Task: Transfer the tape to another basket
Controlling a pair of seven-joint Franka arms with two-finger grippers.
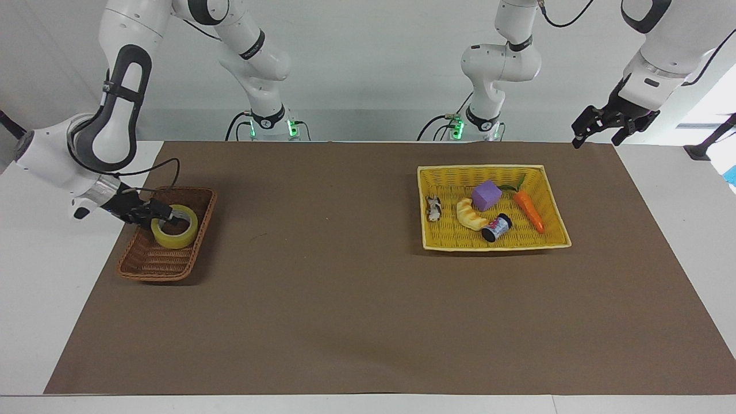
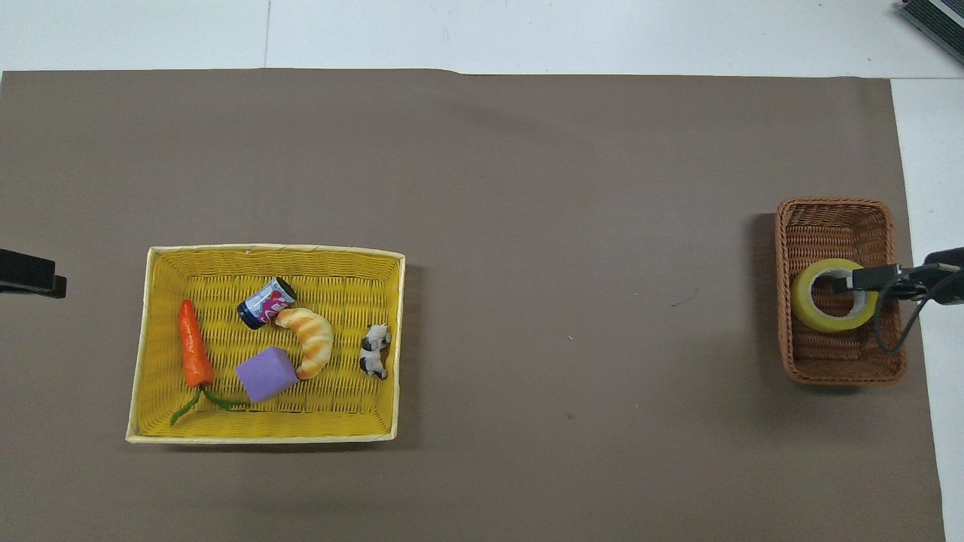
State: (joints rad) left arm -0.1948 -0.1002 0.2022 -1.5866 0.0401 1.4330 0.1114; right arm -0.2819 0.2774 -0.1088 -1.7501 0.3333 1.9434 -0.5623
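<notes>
The yellow tape (image 1: 174, 233) (image 2: 817, 320) lies flat in the dark brown wicker basket (image 1: 133, 270) (image 2: 836, 203) at the right arm's end of the table. My right gripper (image 1: 164, 214) (image 2: 858, 281) is low over that basket, open, with one fingertip (image 2: 842, 284) in the ring's hole and the roll's wall between its fingers. My left gripper (image 1: 595, 138) hangs open high over the middle of the mat's edge at the left arm's end; only its tip (image 2: 30, 274) shows in the overhead view.
A wide yellow basket (image 1: 494, 247) (image 2: 263, 436) toward the left arm's end holds a carrot (image 1: 529, 210), a purple block (image 1: 487, 195), a croissant (image 1: 470, 215), a small can (image 1: 497, 227) and a toy cow (image 1: 433, 208). A brown mat (image 1: 345, 287) covers the table.
</notes>
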